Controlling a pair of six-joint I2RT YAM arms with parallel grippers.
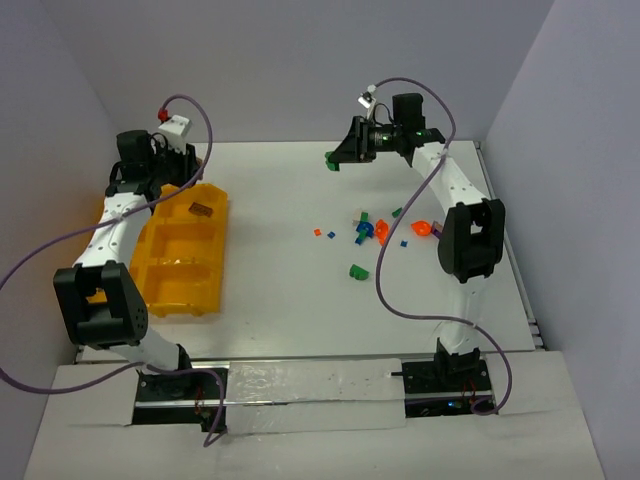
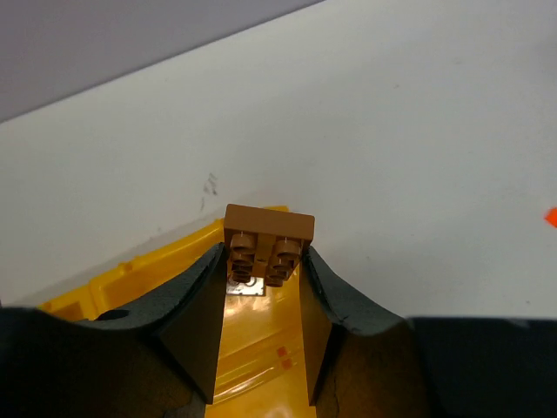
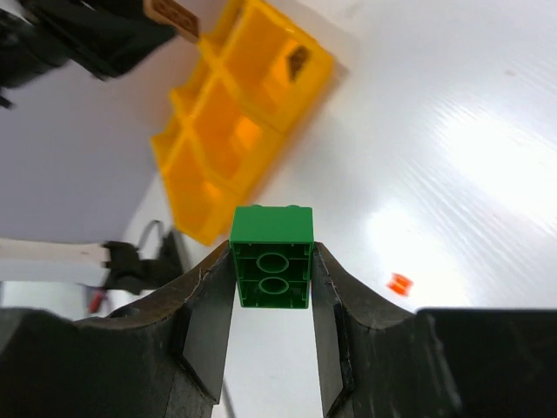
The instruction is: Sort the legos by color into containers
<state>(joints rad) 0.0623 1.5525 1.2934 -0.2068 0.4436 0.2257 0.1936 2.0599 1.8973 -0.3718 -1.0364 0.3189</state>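
Note:
My left gripper (image 2: 265,261) is shut on a brown brick (image 2: 268,235), studs toward the camera, above the far end of the yellow-orange tray (image 2: 261,348). In the top view this gripper (image 1: 190,165) hangs at the far end of the tray (image 1: 180,290). Another brown piece (image 1: 203,209) lies in the tray's far right compartment. My right gripper (image 3: 271,279) is shut on a green brick (image 3: 271,257), held high over the table's far middle (image 1: 333,160). Loose legos (image 1: 370,230) in green, blue and orange-red lie scattered right of centre.
A lone green brick (image 1: 357,271) sits nearer the front, an orange-red piece (image 1: 421,229) lies by the right arm, and a tiny red bit (image 1: 318,232) lies to the cluster's left. A small orange bit (image 3: 399,282) shows below the right gripper. Walls enclose the table.

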